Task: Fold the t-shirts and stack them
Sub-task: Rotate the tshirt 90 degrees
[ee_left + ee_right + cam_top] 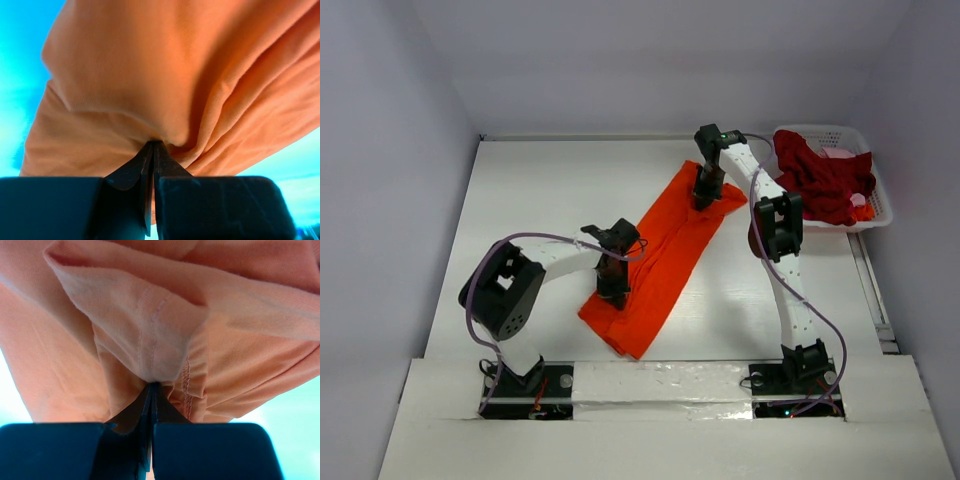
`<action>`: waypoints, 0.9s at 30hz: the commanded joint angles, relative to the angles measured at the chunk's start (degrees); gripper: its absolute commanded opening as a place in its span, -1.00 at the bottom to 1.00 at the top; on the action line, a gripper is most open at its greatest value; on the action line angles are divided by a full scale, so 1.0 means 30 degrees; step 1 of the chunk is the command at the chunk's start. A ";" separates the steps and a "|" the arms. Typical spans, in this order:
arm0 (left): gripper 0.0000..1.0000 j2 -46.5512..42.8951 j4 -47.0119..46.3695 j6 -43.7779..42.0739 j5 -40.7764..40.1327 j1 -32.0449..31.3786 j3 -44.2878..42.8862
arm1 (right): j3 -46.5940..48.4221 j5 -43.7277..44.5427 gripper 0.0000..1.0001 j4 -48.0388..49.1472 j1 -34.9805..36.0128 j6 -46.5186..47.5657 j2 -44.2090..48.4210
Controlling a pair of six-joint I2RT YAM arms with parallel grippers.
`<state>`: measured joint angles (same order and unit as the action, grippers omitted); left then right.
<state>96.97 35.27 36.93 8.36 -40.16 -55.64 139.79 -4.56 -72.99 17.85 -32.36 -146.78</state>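
A bright orange-red t-shirt (665,255) lies as a long folded strip, running diagonally across the middle of the table. My left gripper (613,293) is shut on its near left part. In the left wrist view the jaw tips of that gripper (152,145) pinch a bunch of the orange cloth (150,75). At the strip's far end my right gripper (704,200) is shut too. The right wrist view shows that gripper (151,385) closed on a hemmed fold of the cloth (240,330). A dark crimson t-shirt (825,180) is heaped in the basket, with a bit of pink cloth (840,153) behind it.
The white lattice basket (820,128) stands at the far right corner of the white table (540,200), close to the right arm's elbow. Walls close in the left, back and right sides. A raised white ledge runs along the near edge by the arm bases.
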 commanded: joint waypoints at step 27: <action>-1.00 0.3858 -0.2673 0.1636 0.4596 -0.7003 0.1994 | 0.3737 -0.0942 -1.00 -0.0367 0.0436 0.0385 -0.1581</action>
<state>103.70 24.99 43.75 34.06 -59.70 -53.23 148.57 -6.63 -74.61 18.11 -31.70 -149.73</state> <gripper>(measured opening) 0.003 0.010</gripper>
